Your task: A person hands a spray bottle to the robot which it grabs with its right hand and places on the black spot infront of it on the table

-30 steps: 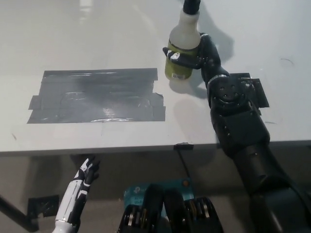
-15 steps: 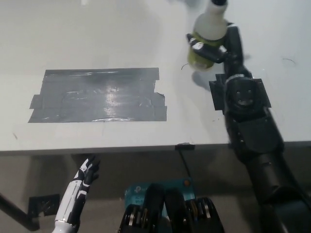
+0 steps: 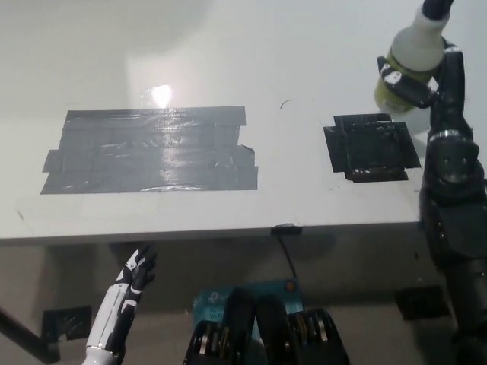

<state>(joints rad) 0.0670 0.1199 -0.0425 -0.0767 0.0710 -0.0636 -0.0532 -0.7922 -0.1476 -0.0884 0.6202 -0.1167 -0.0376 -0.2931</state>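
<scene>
1. Right hand (image 3: 435, 76), the black one, was wrapped around the spray bottle (image 3: 409, 61) and held it up near the far right corner of the tabletop (image 3: 304, 68).
2. That bottle stood almost straight up, leaning a little, with its dark nozzle at the top.
3. Next to it, the small black spot (image 3: 371, 147) lay on the tabletop, closer to the front edge and a bit to the left of the bottle.
4. I think the bottle had to come toward the front edge, a bit left, and down to land there.
5. Farther left lay a big grey tape patch (image 3: 148, 150), well apart from the spot.
6. Left hand (image 3: 137, 274), the white one, hung below the front edge with its fingers spread, holding nothing.
</scene>
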